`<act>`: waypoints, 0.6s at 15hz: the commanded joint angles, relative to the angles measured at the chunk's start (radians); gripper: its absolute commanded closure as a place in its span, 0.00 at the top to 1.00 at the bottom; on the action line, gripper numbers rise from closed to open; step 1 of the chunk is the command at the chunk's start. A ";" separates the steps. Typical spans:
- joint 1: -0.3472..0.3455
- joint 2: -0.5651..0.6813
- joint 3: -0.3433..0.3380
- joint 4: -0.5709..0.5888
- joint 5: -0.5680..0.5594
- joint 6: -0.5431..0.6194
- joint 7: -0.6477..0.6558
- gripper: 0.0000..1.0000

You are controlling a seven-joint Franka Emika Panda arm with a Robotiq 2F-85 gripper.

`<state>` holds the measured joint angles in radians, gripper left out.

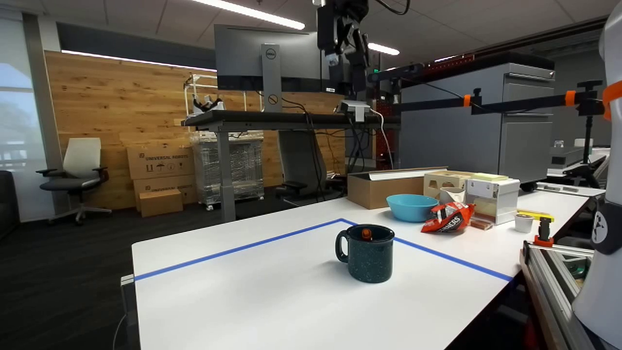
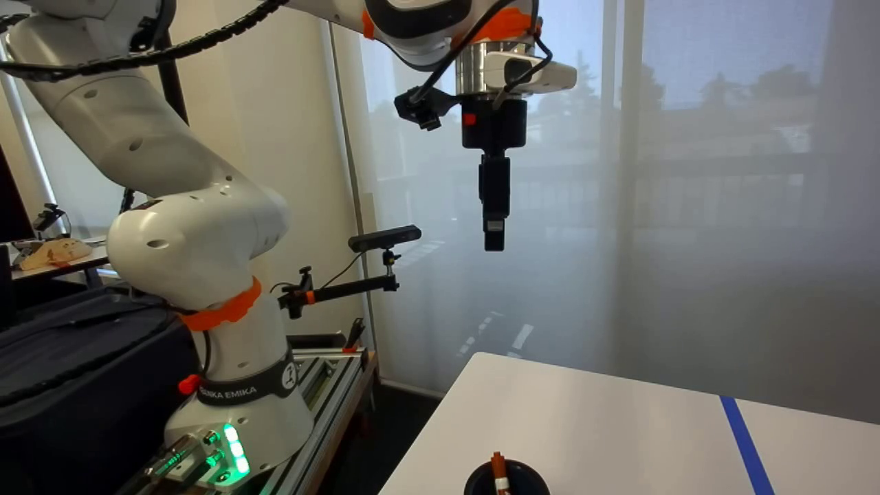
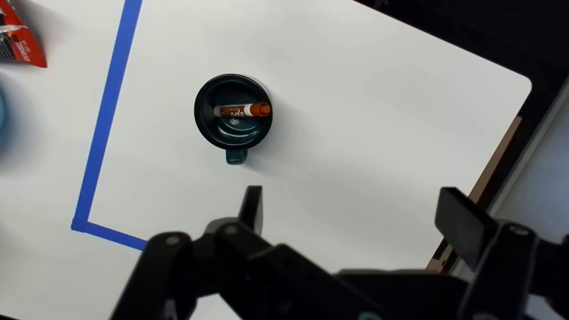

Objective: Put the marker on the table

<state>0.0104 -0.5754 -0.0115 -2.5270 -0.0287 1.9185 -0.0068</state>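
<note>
The gripper (image 3: 353,202) hung, fingers (image 3: 462,224) wide apart, and I thought it should turn and pinch across the marker (image 3: 242,110) near its orange end without bumping the mug (image 3: 231,89).

In an exterior view: low, close over the worktop (image 1: 218,301), facing a wood-panelled wall (image 1: 112,97). In an exterior view: level, side-on to the arm (image 2: 199,240), shaded window (image 2: 722,206) behind. Wrist view: steeply downward, past the fingers (image 3: 460,224). Common to all: mug (image 3: 233,135), worktop.

Marker (image 1: 366,235) mostly hidden by mug (image 1: 371,261) in an exterior view, red bag (image 3: 24,46) cropped in wrist view
</note>
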 commanded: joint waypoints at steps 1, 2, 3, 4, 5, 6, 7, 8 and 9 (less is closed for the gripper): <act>-0.035 0.036 0.012 0.011 0.039 0.020 0.129 1.00; -0.054 0.056 0.006 0.011 0.025 0.028 0.162 1.00; -0.071 0.067 0.001 0.002 0.020 0.050 0.196 1.00; -0.090 0.091 -0.012 -0.006 0.020 0.087 0.218 1.00; -0.110 0.120 -0.021 -0.006 0.020 0.115 0.243 1.00; -0.132 0.149 -0.033 -0.011 0.017 0.154 0.265 1.00; -0.161 0.188 -0.044 -0.011 0.001 0.183 0.293 1.00; -0.189 0.220 -0.053 -0.018 -0.018 0.212 0.319 1.00; -0.213 0.250 -0.064 -0.032 -0.029 0.254 0.347 1.00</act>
<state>-0.1404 -0.4129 -0.0580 -2.5476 -0.0303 2.0839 0.2604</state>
